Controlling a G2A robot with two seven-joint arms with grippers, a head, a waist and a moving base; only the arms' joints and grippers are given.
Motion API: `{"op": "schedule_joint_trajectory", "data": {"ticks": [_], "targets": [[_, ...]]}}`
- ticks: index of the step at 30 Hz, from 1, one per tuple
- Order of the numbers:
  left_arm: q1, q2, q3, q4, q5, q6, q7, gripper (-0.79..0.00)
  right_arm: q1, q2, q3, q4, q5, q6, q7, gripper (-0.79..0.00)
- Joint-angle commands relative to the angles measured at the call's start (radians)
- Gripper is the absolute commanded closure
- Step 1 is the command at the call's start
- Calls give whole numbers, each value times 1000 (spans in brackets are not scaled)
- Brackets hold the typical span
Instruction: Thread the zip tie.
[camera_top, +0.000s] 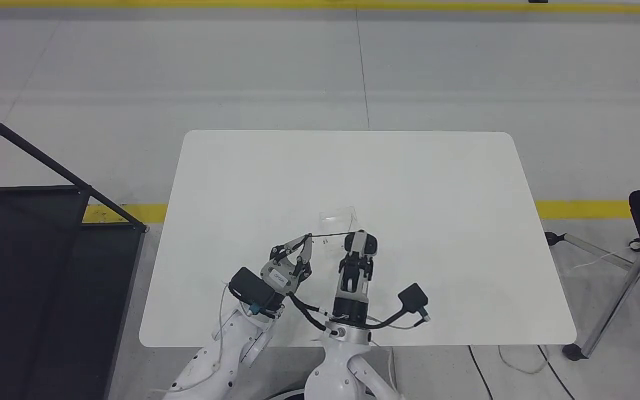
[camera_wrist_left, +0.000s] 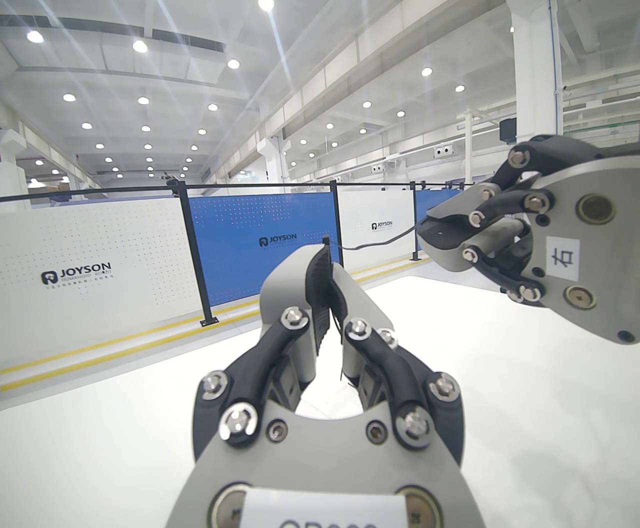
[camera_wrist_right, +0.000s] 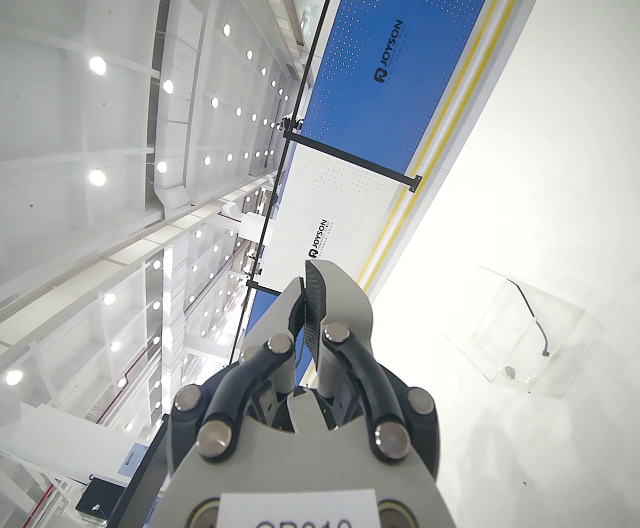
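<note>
While held above the bench, the left end effector and right end effector are each clamped on the zip tie (one end apiece), strung between them.

We see a white bench with rounded corners, and a small clear box lying flat near its middle. On the grey floor a yellow line runs out from under the bench at 3 and 9 o'clock. A second yellow stripe lies far off at 12 o'clock. A black screen stands at 8 o'clock and a metal stand foot at 4 o'clock. Beyond the bench stands a fence of blue panels and white panels on black posts, under round ceiling lights.
</note>
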Motion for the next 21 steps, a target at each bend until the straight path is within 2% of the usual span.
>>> {"op": "schedule_joint_trajectory", "data": {"ticks": [1, 16, 21], "targets": [[0, 0, 0, 0, 0, 0, 0, 0, 1, -1, -1, 1, -2, -1, 2, 0], [0, 0, 0, 0, 0, 0, 0, 0, 13, -3, -13, 6, 2, -4, -5, 0], [0, 0, 0, 0, 0, 0, 0, 0, 14, -1, -14, -2, 16, -41, -15, 0]]}}
